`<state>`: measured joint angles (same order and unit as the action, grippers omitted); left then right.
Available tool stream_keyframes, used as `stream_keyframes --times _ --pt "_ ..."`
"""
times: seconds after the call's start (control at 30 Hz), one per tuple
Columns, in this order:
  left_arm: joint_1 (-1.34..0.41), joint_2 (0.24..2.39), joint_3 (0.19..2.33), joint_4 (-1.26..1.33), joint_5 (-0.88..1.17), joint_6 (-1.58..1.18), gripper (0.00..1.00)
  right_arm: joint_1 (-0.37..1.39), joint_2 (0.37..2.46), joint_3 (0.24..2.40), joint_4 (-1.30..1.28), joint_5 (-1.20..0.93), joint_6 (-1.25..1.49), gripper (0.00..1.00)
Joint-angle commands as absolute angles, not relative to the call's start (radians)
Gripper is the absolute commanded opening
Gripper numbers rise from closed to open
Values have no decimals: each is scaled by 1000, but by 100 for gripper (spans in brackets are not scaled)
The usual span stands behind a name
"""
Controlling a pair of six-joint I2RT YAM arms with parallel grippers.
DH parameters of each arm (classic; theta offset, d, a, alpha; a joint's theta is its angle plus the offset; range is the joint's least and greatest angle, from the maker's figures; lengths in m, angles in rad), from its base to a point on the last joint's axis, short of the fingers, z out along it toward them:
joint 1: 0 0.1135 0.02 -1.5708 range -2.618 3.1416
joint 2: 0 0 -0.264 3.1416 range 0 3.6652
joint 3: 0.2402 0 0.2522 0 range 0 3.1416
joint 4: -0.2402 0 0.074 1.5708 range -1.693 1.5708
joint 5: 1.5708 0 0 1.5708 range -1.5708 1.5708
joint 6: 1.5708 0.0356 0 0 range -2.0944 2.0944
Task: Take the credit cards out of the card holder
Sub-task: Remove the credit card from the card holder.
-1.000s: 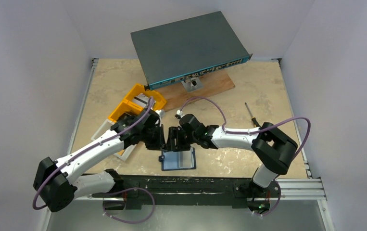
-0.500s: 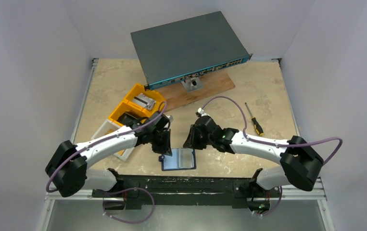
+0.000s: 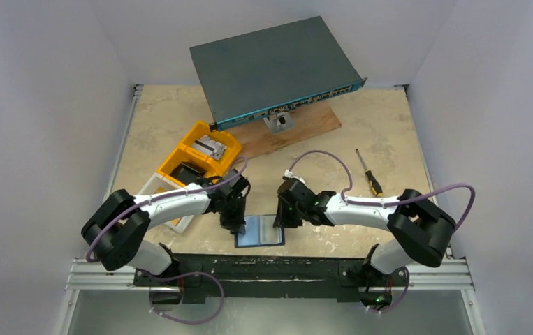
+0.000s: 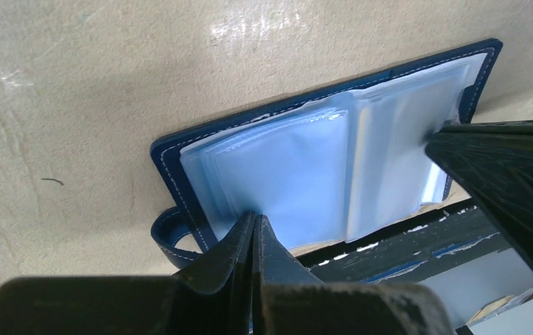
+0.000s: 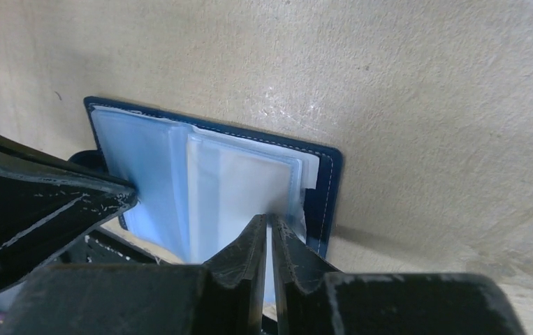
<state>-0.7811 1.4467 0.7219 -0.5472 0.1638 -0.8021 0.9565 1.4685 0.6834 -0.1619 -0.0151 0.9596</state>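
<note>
Surface: a beige, mottled surface between pale walls, with both arms bent in low over its near edge.
Card holder: the card holder lies open and flat directly under the two pincers, navy cover down and clear sleeves facing up.
Left pincer: the left pincer has its jaws pressed together with nothing between them. Its tips are down at the near edge of the left-hand page, and the navy tab is just beside them on the outer side.
Right pincer: the right pincer is narrow, with only a thin slit between the jaws. Its tips are over the middle of the right-hand page, toward its outer side – whether a sleeve is nipped in the slit I cannot tell.
Credit cards: I cannot tell the credit cards apart from the pale sleeves.
Between the pincers: the holder's middle fold.
Beyond the left pincer: yellow bins, near.
Outward of the right pincer: a screwdriver, well apart.
Far beyond both: a grey box tilted on a wooden board.
</note>
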Motion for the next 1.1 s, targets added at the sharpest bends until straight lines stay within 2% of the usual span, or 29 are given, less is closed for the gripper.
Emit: stream_keyframes --times 0.0,0.43,0.63,0.77,1.07 --pt "-785 1496 682 -494 117 -813 0 987 1519 706 -131 4 940 8" --pt "-785 1500 678 -473 136 -808 0 1012 1601 778 -75 -84 923 8" --pt "-786 1384 711 -519 173 -784 0 1012 1640 784 -58 -128 925 7" --pt "-795 1319 744 -531 219 -778 4 1011 1655 781 -56 -139 939 7" --pt "-832 1399 683 -300 368 -851 2 986 1684 756 -32 -167 969 4"
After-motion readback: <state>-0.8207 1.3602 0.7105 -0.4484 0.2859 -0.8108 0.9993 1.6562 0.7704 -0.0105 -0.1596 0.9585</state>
